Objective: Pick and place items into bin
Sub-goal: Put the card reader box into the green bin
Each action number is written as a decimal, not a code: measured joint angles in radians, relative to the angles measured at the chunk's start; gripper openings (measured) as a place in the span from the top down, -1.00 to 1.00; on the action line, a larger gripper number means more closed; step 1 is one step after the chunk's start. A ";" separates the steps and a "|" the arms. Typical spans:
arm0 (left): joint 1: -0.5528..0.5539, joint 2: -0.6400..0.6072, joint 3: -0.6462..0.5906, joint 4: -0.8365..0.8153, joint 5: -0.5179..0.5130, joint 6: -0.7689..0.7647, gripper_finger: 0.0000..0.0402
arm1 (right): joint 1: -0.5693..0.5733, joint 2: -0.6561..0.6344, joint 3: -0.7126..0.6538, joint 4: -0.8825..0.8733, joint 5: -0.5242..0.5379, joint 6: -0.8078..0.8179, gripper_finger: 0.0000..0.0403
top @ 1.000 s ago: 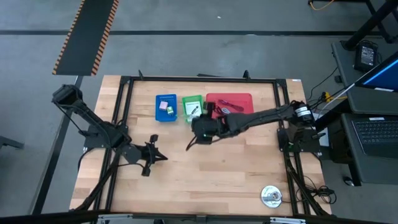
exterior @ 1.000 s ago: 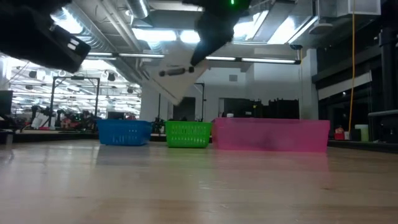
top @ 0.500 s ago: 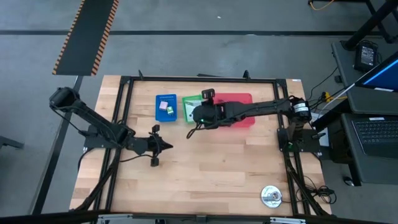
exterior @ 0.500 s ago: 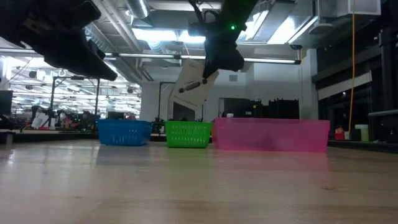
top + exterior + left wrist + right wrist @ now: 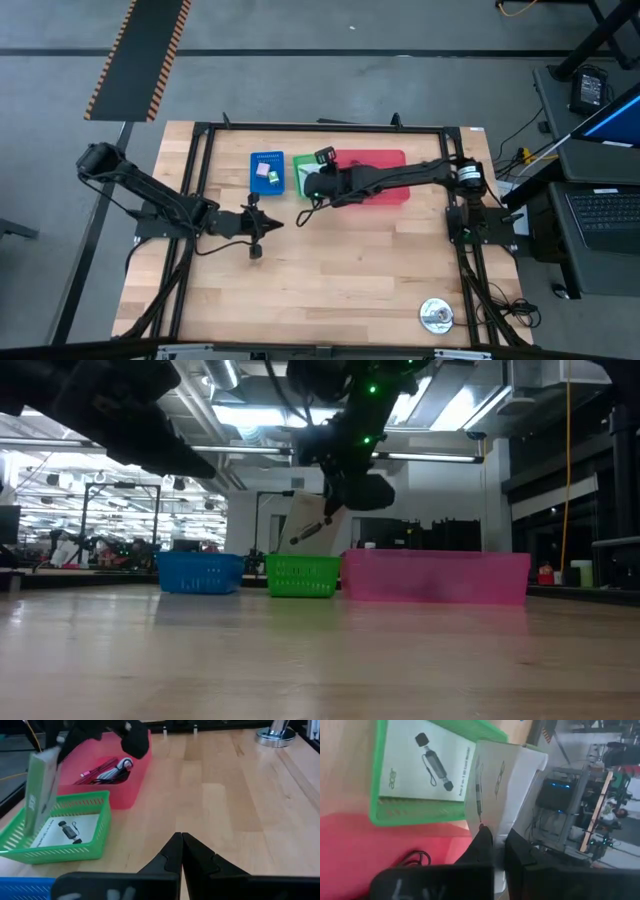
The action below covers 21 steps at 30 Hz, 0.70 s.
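Flat white packet over mesh green basket

Green basket – red bin – white printed box

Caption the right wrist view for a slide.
Right gripper holds a white box over the green basket, above another white box.

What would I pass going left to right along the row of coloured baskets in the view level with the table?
Blue basket → green basket, with a white box shut in the right gripper hanging above it → pink bin.
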 joint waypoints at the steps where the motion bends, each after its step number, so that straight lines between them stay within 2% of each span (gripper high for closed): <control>1: 0.003 0.000 0.000 0.000 0.000 0.000 0.98 | -0.002 0.006 -0.001 0.009 -0.002 -0.009 0.98; 21: 0.005 0.000 0.000 -0.001 0.009 -0.002 0.98 | -0.061 0.023 0.000 0.069 -0.044 -0.026 0.98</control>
